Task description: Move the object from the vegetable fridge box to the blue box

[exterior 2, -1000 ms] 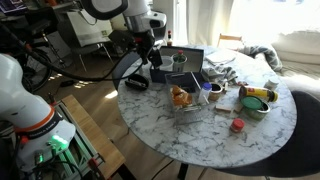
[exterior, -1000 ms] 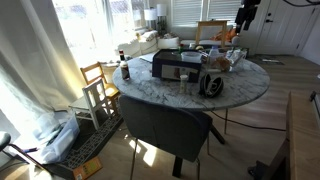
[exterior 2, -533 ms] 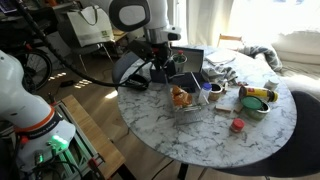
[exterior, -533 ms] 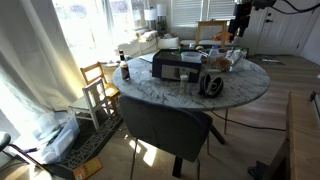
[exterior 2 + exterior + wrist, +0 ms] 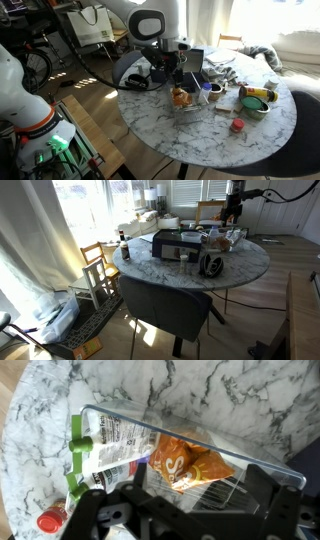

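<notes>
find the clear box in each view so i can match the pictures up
Exterior view: clear box small, at the far right of the marble table.
Exterior view: clear box near frame centre, on the table's left part, an orange packet inside.
Wrist view: clear box runs diagonally across the middle, the packet inside.
Shared landmark: the marble table.

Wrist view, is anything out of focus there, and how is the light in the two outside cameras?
Wrist view: the fingers are dark and blurred, the orange packet and marble table fairly sharp. In an exterior view the windows are blown out, backlighting the chair. In an exterior view the window glares white too.
</notes>
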You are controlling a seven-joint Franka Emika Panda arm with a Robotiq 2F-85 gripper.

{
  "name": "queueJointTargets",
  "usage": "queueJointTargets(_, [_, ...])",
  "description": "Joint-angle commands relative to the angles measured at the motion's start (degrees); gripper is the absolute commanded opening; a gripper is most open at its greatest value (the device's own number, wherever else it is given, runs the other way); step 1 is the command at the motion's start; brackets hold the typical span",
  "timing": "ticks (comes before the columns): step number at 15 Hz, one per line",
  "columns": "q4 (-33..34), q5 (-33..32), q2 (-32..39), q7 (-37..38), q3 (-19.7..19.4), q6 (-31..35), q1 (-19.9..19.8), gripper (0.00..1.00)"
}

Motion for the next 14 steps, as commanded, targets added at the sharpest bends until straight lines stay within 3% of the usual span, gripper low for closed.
queueJointTargets(1, [3.4, 1.5, 5.3, 3.2, 0.9, 0.8, -0.4, 1.0])
queueJointTargets(12, [7.8, 2.5, 12.2, 9.3, 2.6, 0.0, 0.3, 0.99])
queueJointTargets(14, [8.2, 2.5, 12.8, 10.3, 2.6, 0.1, 0.5, 0.89])
